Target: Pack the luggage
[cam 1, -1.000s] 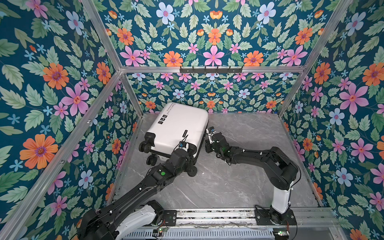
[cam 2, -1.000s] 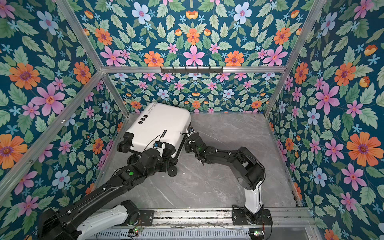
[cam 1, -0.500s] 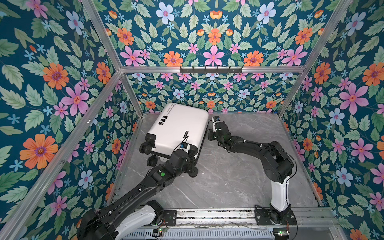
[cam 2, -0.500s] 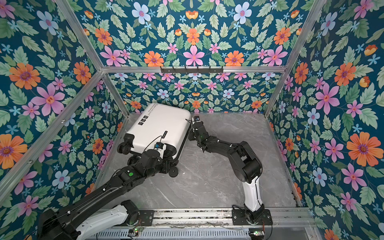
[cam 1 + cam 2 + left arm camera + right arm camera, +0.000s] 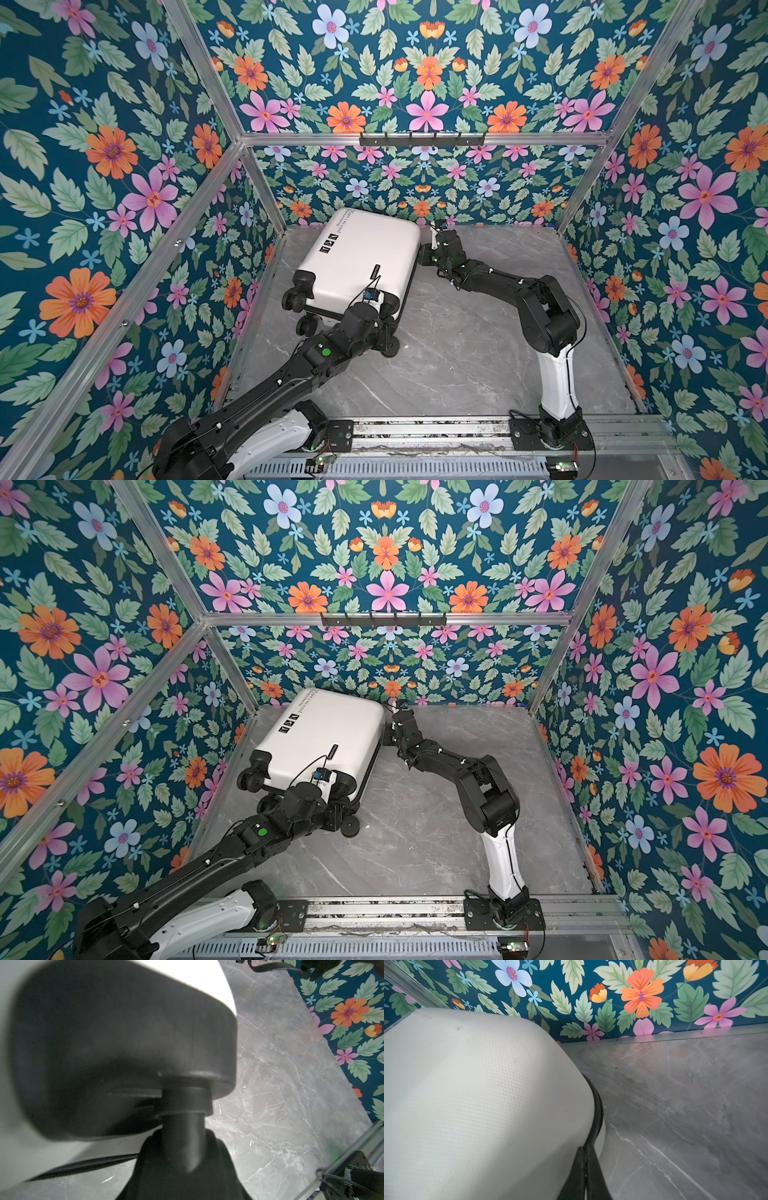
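The luggage (image 5: 361, 257) (image 5: 324, 733) is a white hard-shell suitcase lying flat and closed at the back left of the table, with black wheels toward me. My left gripper (image 5: 384, 322) (image 5: 338, 808) is at its near right corner. In the left wrist view the left gripper (image 5: 182, 1147) is shut round the stem of a black wheel (image 5: 124, 1043). My right gripper (image 5: 422, 253) (image 5: 386, 735) sits at the luggage's right side near the back. In the right wrist view the right gripper (image 5: 586, 1151) is shut, its tips on the black zipper seam (image 5: 598, 1109). Anything pinched there is hidden.
A grey marble tabletop (image 5: 478, 332) stretches to the right of the luggage. Floral walls with aluminium posts close in the back and both sides. A black hook rail (image 5: 422, 139) hangs on the back wall. The arms' mounting rail (image 5: 415, 432) runs along the front edge.
My right gripper has slid along the luggage's right side toward the back wall, staying shut. The left arm and the luggage have hardly moved.
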Robot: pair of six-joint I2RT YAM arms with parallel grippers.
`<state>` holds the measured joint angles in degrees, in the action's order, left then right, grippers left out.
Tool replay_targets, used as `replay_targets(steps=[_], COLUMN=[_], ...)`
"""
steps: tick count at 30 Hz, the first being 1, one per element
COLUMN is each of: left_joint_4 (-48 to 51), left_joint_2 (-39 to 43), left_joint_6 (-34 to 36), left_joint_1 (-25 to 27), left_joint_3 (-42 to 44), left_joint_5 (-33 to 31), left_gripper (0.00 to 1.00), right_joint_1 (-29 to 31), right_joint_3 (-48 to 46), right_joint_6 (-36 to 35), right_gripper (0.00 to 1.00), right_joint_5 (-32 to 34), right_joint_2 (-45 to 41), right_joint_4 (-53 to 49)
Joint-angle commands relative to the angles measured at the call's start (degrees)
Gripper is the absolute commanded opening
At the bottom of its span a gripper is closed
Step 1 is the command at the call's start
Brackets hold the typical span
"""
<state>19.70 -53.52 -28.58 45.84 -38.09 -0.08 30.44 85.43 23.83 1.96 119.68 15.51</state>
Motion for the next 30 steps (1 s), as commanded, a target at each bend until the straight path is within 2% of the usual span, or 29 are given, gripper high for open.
replay_targets(steps=[1,6,11,14,25,30], left_joint_4=[3.76,2.53,1.4,1.22,-6.51,-8.76], left_joint_2=[1.04,1.27,-2.03,-4.55,-15.44,-21.83], left_joint_6=[1.24,1.48,3.41,4.46,7.71,9.52], left_joint_1=[0.31,0.3,0.94,2.75,11.79,14.89], left_joint_3=[0.03,-0.22,-0.77,-1.68,-7.01,-11.3], left_joint_5=[3.06,2.69,6.43,6.93,9.76,12.55], left_gripper=[0.0,0.0,0.0,0.0,0.0,0.0], right_joint_1=[-0.92,-3.01,-4.35,-5.99,-14.29,-14.88], right_joint_3=[-2.94,-9.21,-16.16,-20.5,-32.57,-38.09], right_joint_6=[0.58,2.62,2.71,3.7,4.2,2.45], right_gripper=[0.0,0.0,0.4,0.54,0.58,0.58], right_joint_5=[1.09,-4.35,-4.84,-4.94,-7.36,-5.66], right_joint_2=[-2.12,-6.76,-12.06,-15.78,-29.35,-34.73], right_joint_4=[2.65,4.17,5.14,5.15,0.78,-0.63])
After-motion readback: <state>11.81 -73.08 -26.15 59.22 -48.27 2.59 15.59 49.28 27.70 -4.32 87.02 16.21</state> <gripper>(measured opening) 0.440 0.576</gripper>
